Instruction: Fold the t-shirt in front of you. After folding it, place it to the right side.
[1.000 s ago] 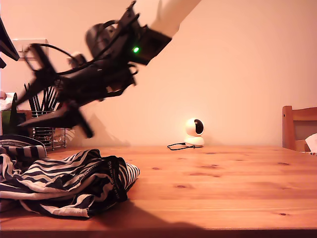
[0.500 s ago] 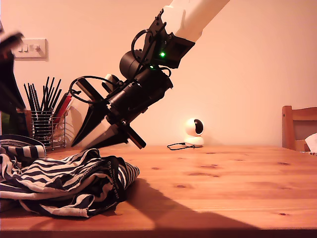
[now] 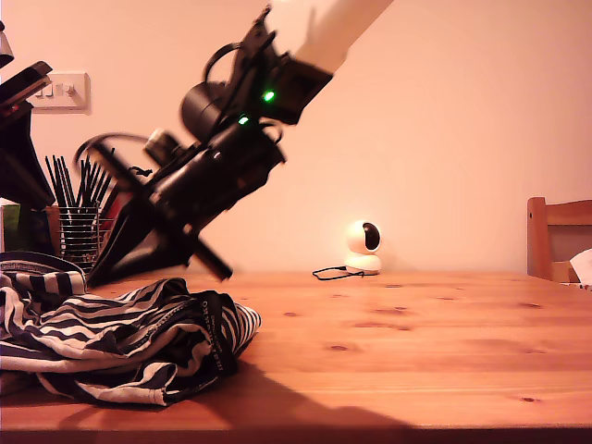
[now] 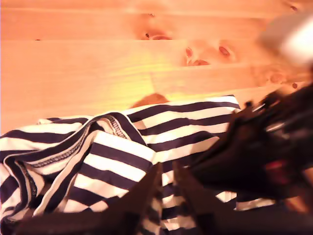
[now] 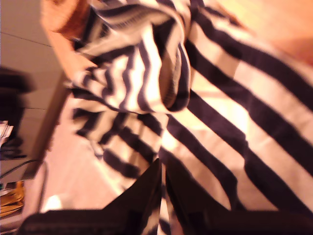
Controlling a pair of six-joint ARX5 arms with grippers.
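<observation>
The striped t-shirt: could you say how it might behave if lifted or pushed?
The t-shirt lies crumpled in soft folds, so it would probably droop limply. Pushed, its bunched layers would likely wrinkle rather than slide whole across the table.

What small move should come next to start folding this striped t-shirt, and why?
Probably open my first gripper and lower it onto the t-shirt to take an edge. The shirt lies bunched, not flat, on the table, and the jaws look shut with nothing between them.
</observation>
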